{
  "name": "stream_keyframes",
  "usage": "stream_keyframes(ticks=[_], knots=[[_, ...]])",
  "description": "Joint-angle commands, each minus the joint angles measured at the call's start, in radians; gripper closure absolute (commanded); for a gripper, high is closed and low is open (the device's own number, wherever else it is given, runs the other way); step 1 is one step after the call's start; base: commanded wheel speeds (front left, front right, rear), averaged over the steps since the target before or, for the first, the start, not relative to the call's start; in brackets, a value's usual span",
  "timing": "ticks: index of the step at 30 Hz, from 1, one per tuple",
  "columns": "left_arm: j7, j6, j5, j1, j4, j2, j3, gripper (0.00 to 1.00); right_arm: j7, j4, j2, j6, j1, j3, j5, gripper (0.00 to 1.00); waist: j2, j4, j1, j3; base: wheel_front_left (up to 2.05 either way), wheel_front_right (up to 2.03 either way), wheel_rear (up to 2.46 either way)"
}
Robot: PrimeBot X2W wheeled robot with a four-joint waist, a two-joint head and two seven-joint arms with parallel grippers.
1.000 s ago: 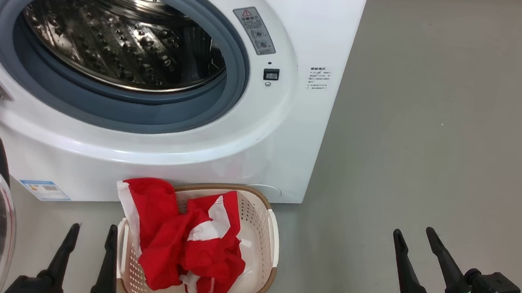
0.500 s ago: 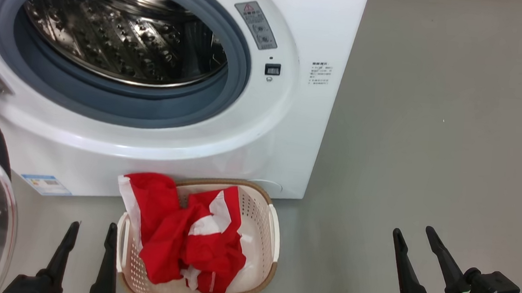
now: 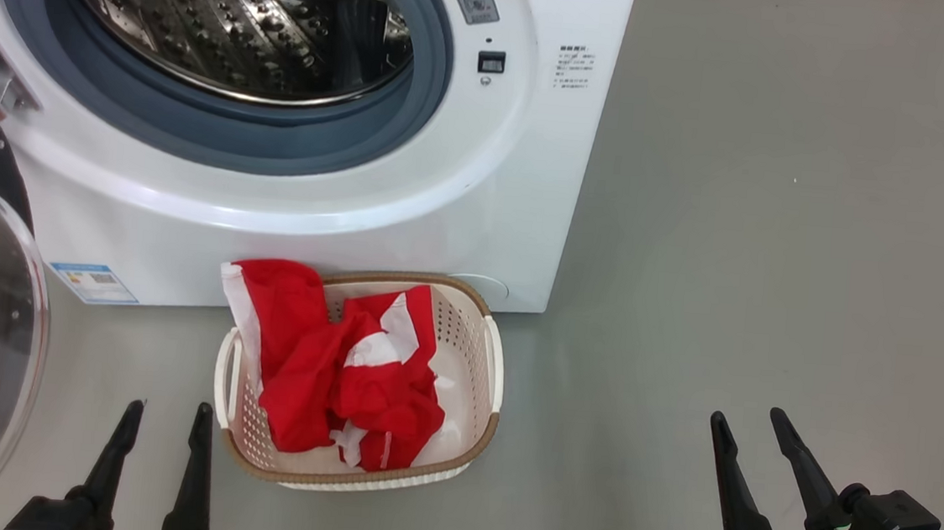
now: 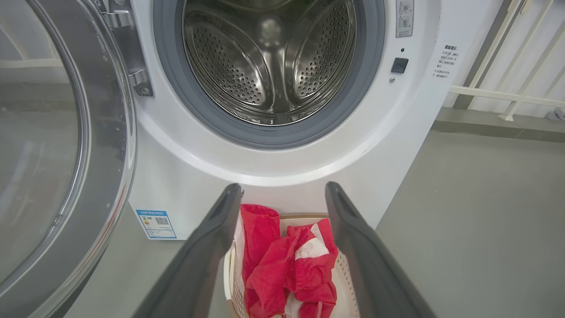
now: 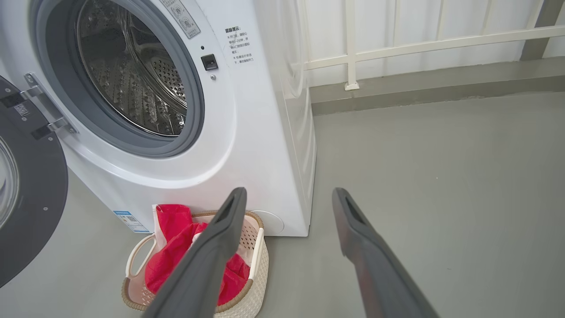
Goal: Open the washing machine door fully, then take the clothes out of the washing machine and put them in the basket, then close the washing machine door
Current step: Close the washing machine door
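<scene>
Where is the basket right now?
In the head view the basket sits on the floor, lower centre, before the washing machine, just right of the left gripper.

Head view: the scene is looked down on steeply from above and in front. The washing machine (image 3: pixel 340 229) is cropped by the top edge; the basket (image 3: pixel 466 340) is seen from above, near centre.

Left wrist view: taken low and near, aimed almost straight into the drum (image 4: pixel 269 57) along the left gripper (image 4: pixel 283 187). The washing machine door (image 4: pixel 110 132) is caught at the left.

Right wrist view: taken from further right, faced obliquely at the machine's front corner along the right gripper (image 5: pixel 289 192). A white railing (image 5: pixel 351 44) is included behind.

Shared by all three views: drum, basket, clothes (image 3: pixel 320 379).
</scene>
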Motion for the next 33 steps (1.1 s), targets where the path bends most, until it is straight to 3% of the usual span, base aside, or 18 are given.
stream_keyframes(ticks=[1,12,17,33], knots=[[-0.005,-0.005,0.0,-0.029,-0.028,0.011,0.031,0.0,-0.006,-0.027,-0.003,0.008,-0.021,0.019,-0.011,0.0,0.0,0.0,0.0,0.001,-0.48,0.48,0.0],[-0.005,-0.005,0.001,-0.036,-0.023,0.011,0.024,0.0,-0.006,-0.028,-0.003,0.008,-0.022,0.015,-0.013,0.0,0.0,0.004,0.0,0.005,-0.06,0.06,0.0],[-0.005,-0.005,-0.008,-0.04,-0.014,0.011,0.013,0.0,-0.006,-0.026,-0.008,0.008,-0.017,0.024,-0.015,0.0,0.0,0.039,0.0,-0.005,0.0,0.0,0.0],[-0.005,0.034,-0.08,0.033,0.022,0.011,-0.05,0.0,-0.006,-0.012,-0.054,0.008,0.019,0.065,-0.01,0.0,0.0,0.324,0.0,-0.075,0.0,0.0,0.0]])
